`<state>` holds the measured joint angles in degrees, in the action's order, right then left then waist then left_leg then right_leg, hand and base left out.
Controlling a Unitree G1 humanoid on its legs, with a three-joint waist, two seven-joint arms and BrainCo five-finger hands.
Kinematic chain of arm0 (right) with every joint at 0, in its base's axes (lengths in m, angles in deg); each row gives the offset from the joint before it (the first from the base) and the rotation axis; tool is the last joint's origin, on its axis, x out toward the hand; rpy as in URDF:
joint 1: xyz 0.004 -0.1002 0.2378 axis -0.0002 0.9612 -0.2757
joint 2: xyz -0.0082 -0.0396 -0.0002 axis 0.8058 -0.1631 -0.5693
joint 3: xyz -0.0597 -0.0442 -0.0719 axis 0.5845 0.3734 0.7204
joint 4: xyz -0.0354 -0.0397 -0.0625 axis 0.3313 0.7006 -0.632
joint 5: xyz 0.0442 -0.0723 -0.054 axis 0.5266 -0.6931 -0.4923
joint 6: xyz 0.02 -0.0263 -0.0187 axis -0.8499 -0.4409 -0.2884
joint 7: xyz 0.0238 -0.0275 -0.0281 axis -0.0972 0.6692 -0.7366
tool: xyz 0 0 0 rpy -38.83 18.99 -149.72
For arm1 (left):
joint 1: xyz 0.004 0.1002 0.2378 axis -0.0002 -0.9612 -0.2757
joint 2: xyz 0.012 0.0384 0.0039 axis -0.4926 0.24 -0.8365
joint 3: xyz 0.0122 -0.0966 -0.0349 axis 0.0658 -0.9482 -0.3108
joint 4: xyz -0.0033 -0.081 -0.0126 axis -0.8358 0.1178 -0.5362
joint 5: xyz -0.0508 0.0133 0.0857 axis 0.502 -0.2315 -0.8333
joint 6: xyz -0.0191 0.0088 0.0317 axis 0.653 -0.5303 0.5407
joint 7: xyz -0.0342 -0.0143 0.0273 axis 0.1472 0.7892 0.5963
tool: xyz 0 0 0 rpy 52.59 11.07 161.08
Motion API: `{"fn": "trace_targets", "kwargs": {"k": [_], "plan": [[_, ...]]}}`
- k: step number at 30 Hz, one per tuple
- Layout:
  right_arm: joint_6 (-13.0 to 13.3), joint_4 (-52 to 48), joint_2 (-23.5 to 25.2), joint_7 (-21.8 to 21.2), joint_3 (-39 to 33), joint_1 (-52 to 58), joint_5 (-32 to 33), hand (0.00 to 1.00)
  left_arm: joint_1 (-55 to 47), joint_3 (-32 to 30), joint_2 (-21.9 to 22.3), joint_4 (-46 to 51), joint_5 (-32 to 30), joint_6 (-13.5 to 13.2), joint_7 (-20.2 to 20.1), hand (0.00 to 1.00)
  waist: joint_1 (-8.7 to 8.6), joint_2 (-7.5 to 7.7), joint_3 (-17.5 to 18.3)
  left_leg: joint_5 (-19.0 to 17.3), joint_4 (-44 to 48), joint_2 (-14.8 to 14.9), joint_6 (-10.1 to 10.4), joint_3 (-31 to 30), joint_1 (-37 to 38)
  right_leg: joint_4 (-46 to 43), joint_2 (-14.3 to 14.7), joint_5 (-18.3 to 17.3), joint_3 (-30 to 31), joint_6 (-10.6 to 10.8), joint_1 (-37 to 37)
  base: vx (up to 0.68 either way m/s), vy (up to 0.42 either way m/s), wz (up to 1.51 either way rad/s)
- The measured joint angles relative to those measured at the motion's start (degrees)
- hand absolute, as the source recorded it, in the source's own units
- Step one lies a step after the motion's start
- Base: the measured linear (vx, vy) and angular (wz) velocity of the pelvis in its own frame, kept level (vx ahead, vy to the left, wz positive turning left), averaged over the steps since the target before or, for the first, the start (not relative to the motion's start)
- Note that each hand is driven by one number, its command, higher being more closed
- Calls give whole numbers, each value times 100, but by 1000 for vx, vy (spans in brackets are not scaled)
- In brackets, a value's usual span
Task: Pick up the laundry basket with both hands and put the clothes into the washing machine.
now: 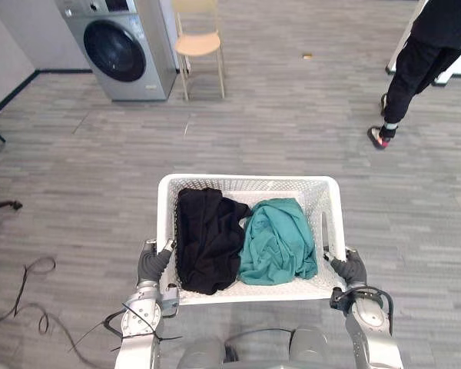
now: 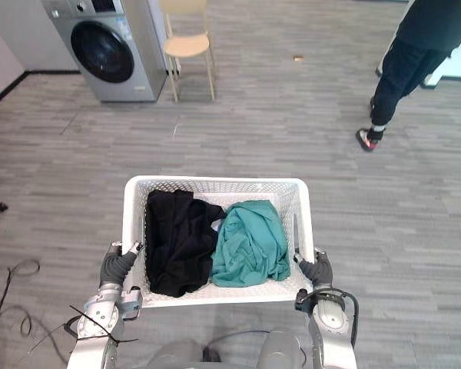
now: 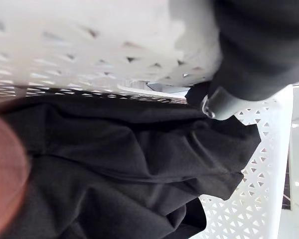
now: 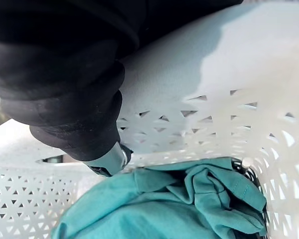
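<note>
I hold a white perforated laundry basket (image 1: 246, 181) low in front of me. My left hand (image 1: 152, 267) grips its left rim and my right hand (image 1: 352, 270) grips its right rim, fingers hooked over each edge. Inside, a black garment (image 1: 203, 238) lies on the left and a teal garment (image 1: 276, 238) on the right. The left wrist view has the left hand (image 3: 259, 50) against the basket wall (image 3: 89, 45) above the black garment (image 3: 114, 164). Seen from the right wrist, the right hand (image 4: 65, 74) curls over the wall (image 4: 214, 64) by the teal garment (image 4: 164, 204). The grey washing machine (image 1: 119, 46), door closed, stands far left.
A wooden chair (image 1: 197, 42) stands just right of the washing machine. A person in dark clothes (image 1: 422, 61) stands at the far right. Grey plank floor (image 1: 292, 131) lies between the basket and the machine.
</note>
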<state>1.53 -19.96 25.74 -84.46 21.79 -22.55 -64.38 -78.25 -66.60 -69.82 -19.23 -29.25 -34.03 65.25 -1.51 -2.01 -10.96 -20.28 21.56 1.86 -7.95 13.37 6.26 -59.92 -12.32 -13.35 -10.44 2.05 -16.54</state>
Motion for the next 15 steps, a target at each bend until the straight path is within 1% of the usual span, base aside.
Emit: {"fn": "trace_targets", "kwargs": {"k": [1,2,3,4,5,6,7,8,9,10,11,12,13,14,15], "plan": [[0,-94,14,-2,-11,10,69,100,3,9,-38,100,6,-20,-2,100,-84,22,-6,-25,-109,14,201,0,252,824,21,-34,-203,-55,-247,617,-36,44],[1,-151,11,-5,-23,12,77,100,25,21,-40,141,14,-23,-1,100,-93,21,-6,-59,-177,38,471,-4,371,1246,46,-14,-261,-82,-395,634,-97,34],[19,-226,-7,6,-71,7,133,100,100,64,-42,151,20,-65,9,100,-82,46,28,-193,-275,113,786,13,598,2280,166,153,-353,-171,-624,659,-137,27],[64,-239,4,23,-58,10,154,100,110,68,-81,153,24,-135,12,100,-86,113,65,-323,-364,123,1021,0,847,3542,368,730,-327,-256,-679,818,-182,33],[77,-260,2,32,-31,69,190,100,97,82,-87,151,22,-136,28,100,-113,146,83,-436,-376,117,1228,-117,1038,4049,526,1654,-126,-469,-637,726,-154,39],[89,-255,-35,41,-16,106,215,100,105,99,-71,96,17,-138,36,100,-156,62,71,-487,-373,225,1321,-259,1186,3940,648,2015,2,-413,-569,707,-118,-4],[74,-183,-235,48,8,13,241,100,99,96,114,-32,14,-122,56,100,-46,-248,150,-363,-286,511,1388,-391,1300,3570,875,1639,-122,-543,-591,695,-124,-21],[64,-184,-254,48,9,-25,239,100,130,102,132,-74,16,-122,111,100,-49,-243,149,2,117,546,1411,-522,1245,3140,898,1256,-114,-564,-605,665,-129,-39],[64,-184,-274,49,8,-18,239,100,123,102,163,-75,16,-123,119,100,-57,-243,148,264,446,584,1318,-539,1188,3000,914,1094,-141,-600,-523,784,-242,-14],[65,-238,-323,48,9,31,241,100,95,92,231,-77,15,-124,119,100,-82,-246,146,1290,1698,751,979,-517,743,2969,1021,794,-252,-709,-161,636,-218,-16],[66,-351,-339,49,7,96,241,100,69,82,229,-67,22,-146,120,100,-52,-294,140,2147,2633,982,872,-523,330,3183,1099,643,-226,-717,189,622,-174,-17],[77,-422,-335,50,6,131,243,100,59,83,227,-56,24,-195,120,100,-42,-343,145,2290,3361,1231,806,-525,55,3367,1221,565,-216,-708,400,473,-53,-37],[108,-433,-329,53,7,107,248,100,64,53,218,-61,31,-276,121,100,31,-420,126,2048,4659,1634,597,-448,-492,3592,1491,508,-123,-776,769,678,-6,-64],[113,-430,-335,53,10,114,248,100,69,43,211,-87,33,-275,120,100,115,-409,116,1730,5487,1768,526,-476,-953,3785,1617,479,1,-822,1131,653,-3,-74],[113,-428,-335,52,11,118,247,100,54,42,210,-88,33,-272,120,100,161,-376,94,1607,5674,1782,453,-453,-1137,3883,1619,479,71,-822,1299,524,20,-70]]}}
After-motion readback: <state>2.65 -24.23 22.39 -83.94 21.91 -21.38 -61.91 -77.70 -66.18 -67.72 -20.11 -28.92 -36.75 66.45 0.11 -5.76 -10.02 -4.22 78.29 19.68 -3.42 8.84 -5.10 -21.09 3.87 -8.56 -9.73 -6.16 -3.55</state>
